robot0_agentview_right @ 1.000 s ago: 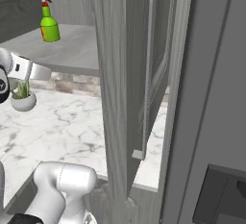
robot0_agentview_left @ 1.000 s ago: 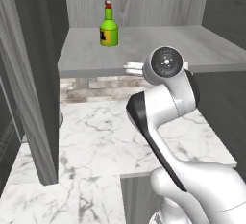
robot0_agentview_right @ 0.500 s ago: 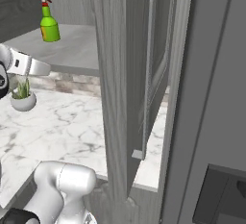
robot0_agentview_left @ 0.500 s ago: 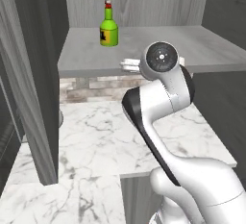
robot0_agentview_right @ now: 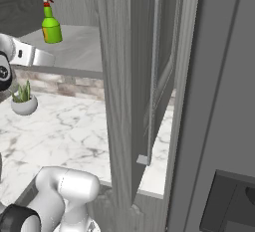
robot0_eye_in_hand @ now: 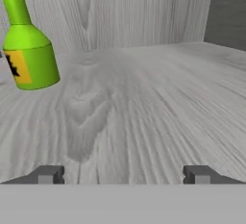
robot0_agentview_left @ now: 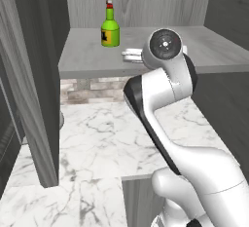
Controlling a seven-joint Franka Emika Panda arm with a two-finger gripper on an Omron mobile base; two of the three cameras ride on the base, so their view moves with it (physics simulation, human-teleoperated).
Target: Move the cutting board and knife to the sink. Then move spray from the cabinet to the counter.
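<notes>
A white, glossy arm [robot0_agentview_left: 165, 123] built of rounded, tubular links is being shown. A dark grey to black band is being displayed along the edge of the elbow link. A round dark grey end cap [robot0_agentview_left: 164, 45] with a small pale centre is being presented at the upper joint. Two small dark grey, blocky fingertips [robot0_eye_in_hand: 48, 174] are being seen in the hand view.

arm raised, elbow bent | fingers [robot0_eye_in_hand: 48, 174] spread wide, level | nothing held
</notes>
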